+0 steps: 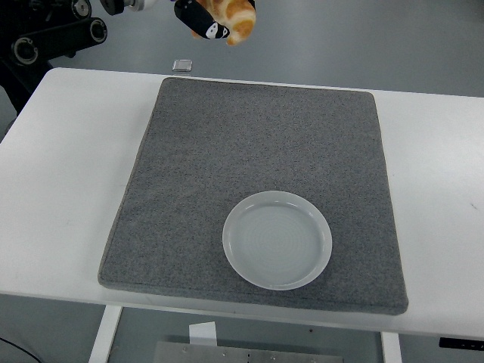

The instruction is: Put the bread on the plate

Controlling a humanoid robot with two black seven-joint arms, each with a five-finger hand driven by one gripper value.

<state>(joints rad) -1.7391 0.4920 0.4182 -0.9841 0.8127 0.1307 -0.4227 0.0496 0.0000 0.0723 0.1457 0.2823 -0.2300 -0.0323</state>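
Note:
At the top edge of the head view my left hand (208,19) is shut on the golden-brown bread (236,17), held high above the far left corner of the grey mat (257,166). Black fingers (203,24) curl under the bread; the rest of the hand is cut off by the frame. The white round plate (277,240) sits empty on the mat's near middle, well below and to the right of the bread. My right arm does not show.
The mat lies on a white table (68,189). A small clear square object (182,64) rests on the floor beyond the table's far edge, near the mat's far left corner. My left arm's black links (53,38) fill the top left corner.

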